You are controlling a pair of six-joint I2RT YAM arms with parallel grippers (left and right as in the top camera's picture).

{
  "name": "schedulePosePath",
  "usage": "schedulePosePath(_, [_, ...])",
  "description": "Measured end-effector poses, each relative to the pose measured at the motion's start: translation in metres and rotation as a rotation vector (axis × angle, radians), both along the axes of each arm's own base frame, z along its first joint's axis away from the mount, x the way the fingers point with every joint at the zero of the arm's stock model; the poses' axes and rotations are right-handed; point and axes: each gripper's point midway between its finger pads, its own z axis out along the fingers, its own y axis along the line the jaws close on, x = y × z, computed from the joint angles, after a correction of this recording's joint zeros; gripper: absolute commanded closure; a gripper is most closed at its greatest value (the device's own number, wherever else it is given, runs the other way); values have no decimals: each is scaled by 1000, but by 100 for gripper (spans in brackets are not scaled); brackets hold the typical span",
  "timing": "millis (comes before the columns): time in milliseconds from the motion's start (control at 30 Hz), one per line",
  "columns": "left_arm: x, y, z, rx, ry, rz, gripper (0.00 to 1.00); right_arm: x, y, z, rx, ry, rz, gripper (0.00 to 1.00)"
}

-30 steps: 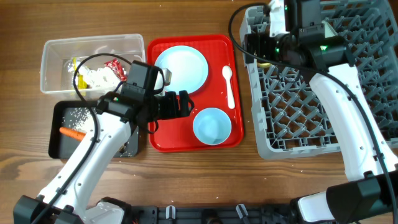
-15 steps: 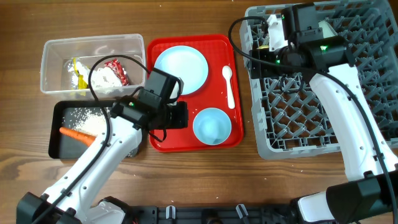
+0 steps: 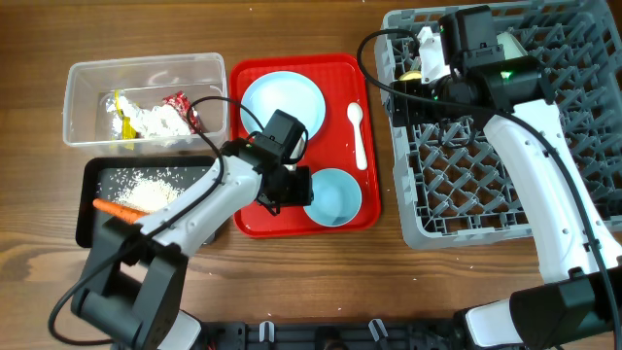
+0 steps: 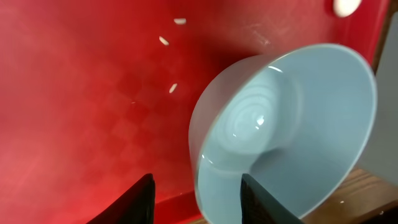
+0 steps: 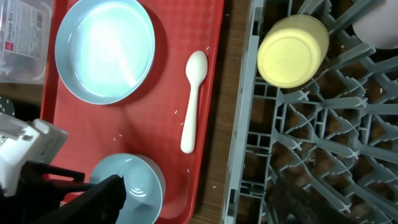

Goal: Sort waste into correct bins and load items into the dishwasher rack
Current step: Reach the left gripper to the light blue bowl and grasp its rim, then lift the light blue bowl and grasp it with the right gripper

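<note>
Bowl loading is judged in hand: the left fingers (image 4: 140,199) are set half open astride the rim of the bowl (image 4: 292,124), at 5 o'clock on the tray (image 3: 338,73), unclamped. The right fingers (image 5: 106,202) are spread empty over the rack (image 3: 466,194). A pinch, then a carry toward 3 o'clock, is called for.

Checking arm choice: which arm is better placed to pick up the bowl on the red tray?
Left: the left gripper sits at the bowl's rim, jaws apart; the right gripper is over the dishwasher rack.
</note>
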Motion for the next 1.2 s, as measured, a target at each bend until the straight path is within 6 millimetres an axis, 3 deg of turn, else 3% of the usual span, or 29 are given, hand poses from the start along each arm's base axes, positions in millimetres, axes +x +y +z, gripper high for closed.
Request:
schedulePosePath(100, [-1,-2,-6,-6,21,0,65,0,0,0,0,1,0,21])
schedulePosePath(200, [-1,-4,-7,-14,23,2,78,-1,0,0,-1,3,0,21])
schedulePosePath(433, [-1,-5,-6,-20,29,11,83,-5,-1,-2,-5,21,0,21])
schedulePosePath(567, [0,-5,-7,-22,28,14,96,-8,-2,-4,-8,35,0,21])
schedulePosePath(900, [3,-7,-10,-24,26,18,96,-15,-3,-7,-13,69,1,18])
schedulePosePath(1033, [4,-8,-7,-28,20,18,96,-22,6,-6,38,96,30,19])
schedulePosePath(1200, [17,-13,27,-72,-78,20,96,-29,25,-2,120,108,117,22])
